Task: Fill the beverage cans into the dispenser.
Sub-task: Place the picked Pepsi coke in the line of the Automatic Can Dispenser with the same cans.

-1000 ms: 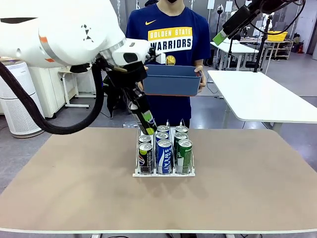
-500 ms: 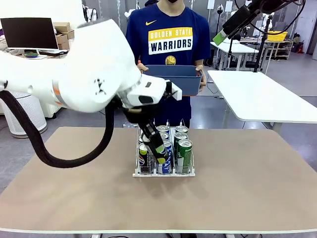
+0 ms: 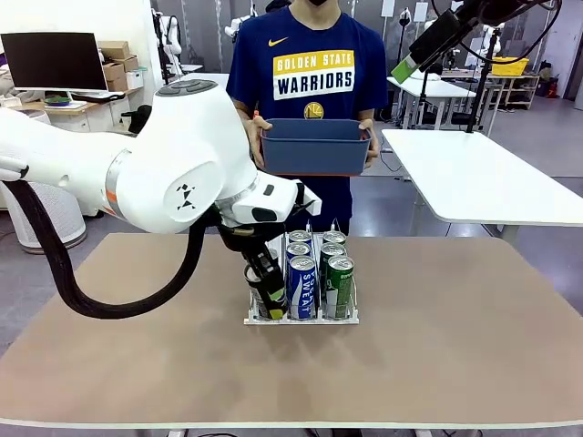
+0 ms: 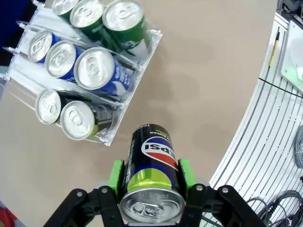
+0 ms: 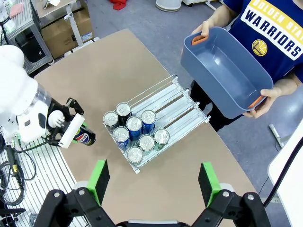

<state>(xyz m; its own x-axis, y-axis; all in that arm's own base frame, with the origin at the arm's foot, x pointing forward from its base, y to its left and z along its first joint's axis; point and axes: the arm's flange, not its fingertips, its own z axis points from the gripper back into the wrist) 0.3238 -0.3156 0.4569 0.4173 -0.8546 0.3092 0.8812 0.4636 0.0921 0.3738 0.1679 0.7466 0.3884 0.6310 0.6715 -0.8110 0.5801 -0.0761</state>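
My left gripper (image 4: 151, 178) is shut on a black beverage can (image 4: 152, 153) with a silver top, its green pads pressed to both sides. In the front view the left gripper (image 3: 267, 289) hangs low at the front of the dispenser's left lane. The dispenser (image 3: 302, 319) stands mid-table and holds several cans: green ones (image 4: 124, 19), blue ones (image 4: 94, 68) and black ones (image 4: 75, 120). From above, the held can (image 5: 85, 137) lies just off the dispenser's (image 5: 182, 101) front left corner. My right gripper (image 5: 154, 182) is open, high over the table.
A person stands at the table's far side and holds an empty blue-grey bin (image 3: 314, 147) in both hands, above and behind the dispenser. The brown table (image 3: 455, 346) has free room on both sides of the rack. A second white table (image 3: 492, 177) stands at back right.
My left arm has swung down and toward the near side with the black can, from above the rack's rear to the front of its left lane. The right gripper stays open.
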